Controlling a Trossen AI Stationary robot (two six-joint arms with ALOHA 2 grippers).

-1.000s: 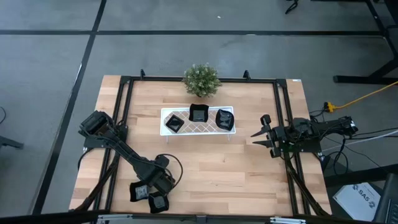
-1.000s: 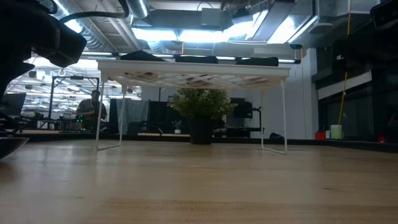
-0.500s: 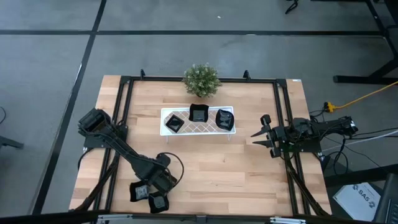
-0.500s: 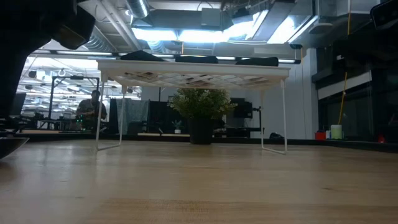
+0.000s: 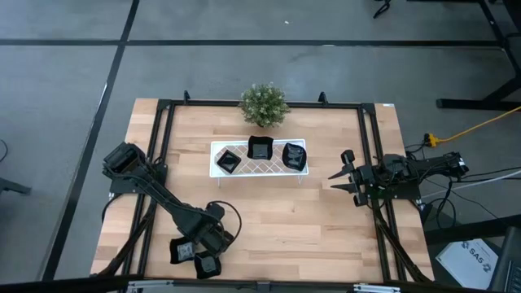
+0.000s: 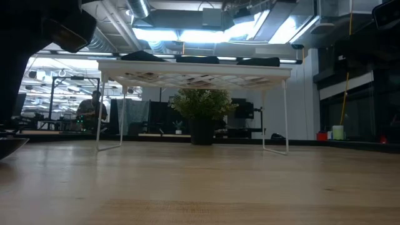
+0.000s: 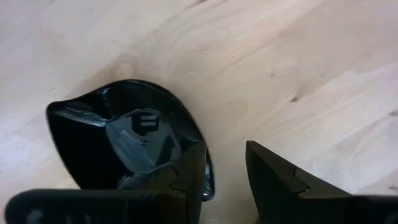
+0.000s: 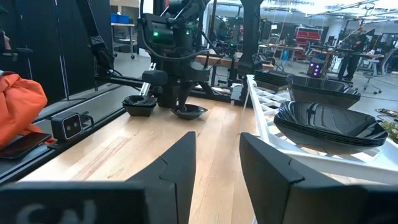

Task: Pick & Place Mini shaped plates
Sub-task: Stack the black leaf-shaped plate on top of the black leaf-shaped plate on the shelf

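The left arm has shifted slightly over the last second: the left gripper point(image 7: 225, 171) still straddles the rim of a mini plate point(image 7: 118, 146) on the table's near-left corner, jaws apart, not yet clamped. The right gripper point(image 5: 345, 173) waits, parted, beside the tray point(image 5: 218, 150).

1. A wooden desk point(image 5: 269, 212) carries a white tray point(image 5: 218, 159) near its far middle, with three black mini plates point(image 5: 258, 148) on it in a row.
2. A small green plant point(image 5: 264, 104) stands just behind the tray.
3. The left tool point(image 5: 205, 251) is low at the near left edge — two more black plates point(image 5: 181, 250) lie by it.
4. The right tool point(image 5: 342, 176) waits at the right side, well apart from the tray, fingers spread.
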